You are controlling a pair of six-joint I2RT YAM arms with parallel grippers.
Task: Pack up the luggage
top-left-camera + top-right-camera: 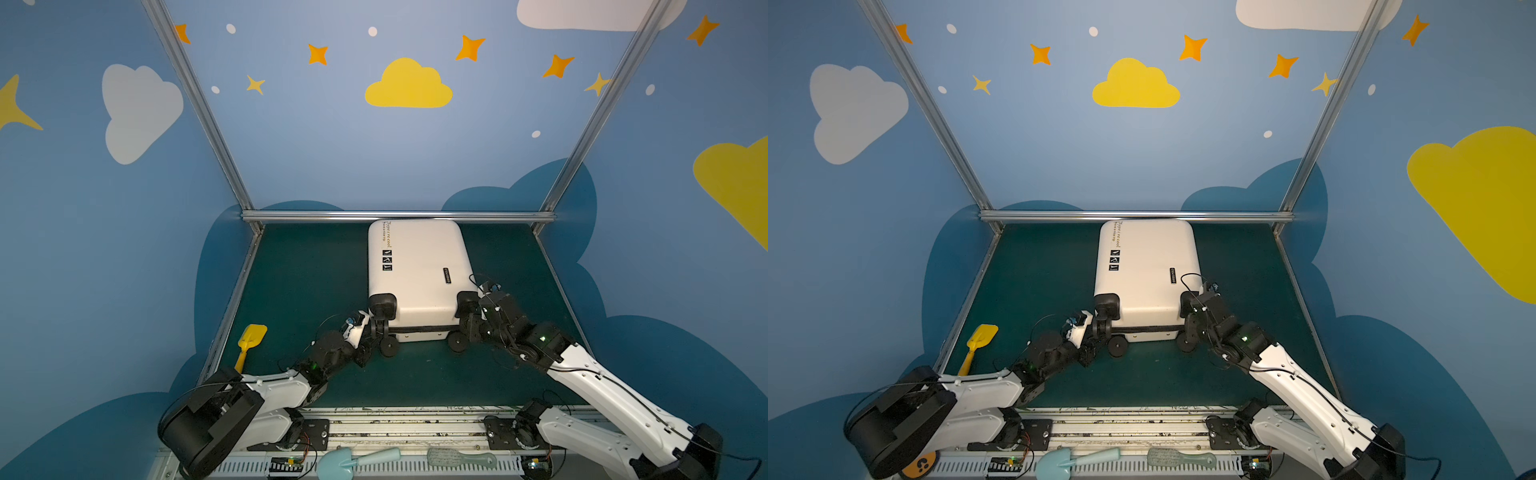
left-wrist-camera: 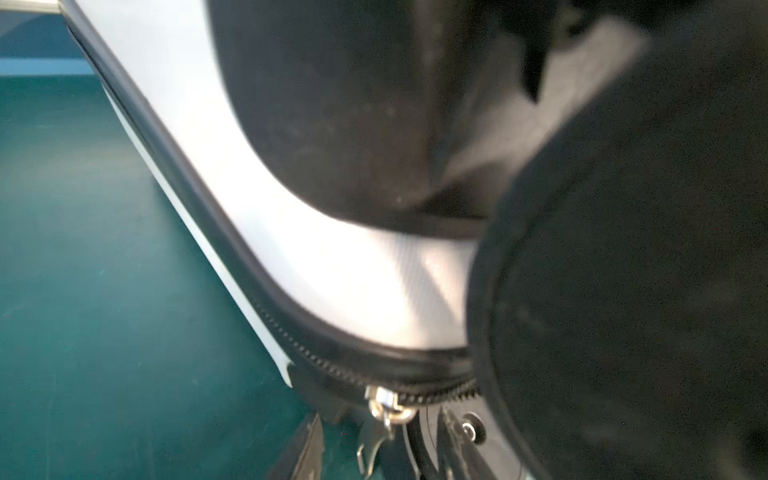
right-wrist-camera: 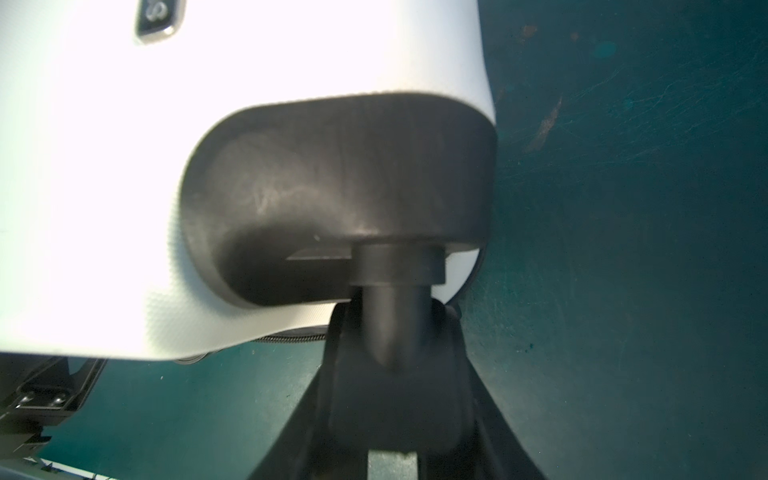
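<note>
Rounded white hard-shell suitcase (image 1: 415,270) flat at tabletop's (image 1: 311,270) far edge; right pincer (image 1: 468,327) clamps black caster (image 1: 457,344); left pincer (image 1: 372,332): cannot tell.

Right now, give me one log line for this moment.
suitcase: lid down, lying flat | left gripper: jaws apart, at zipper pull | right gripper: clamped on wheel | yellow shovel: loose on mat

Small print (image 1: 387,232) on white luggage (image 1: 415,249) shell, far corner from right claw (image 3: 392,324): roughly "Type r re cool"; second line illegible. Three black stickers (image 1: 387,260): icons only. Black badge (image 1: 446,275) near claw: unreadable.
</note>
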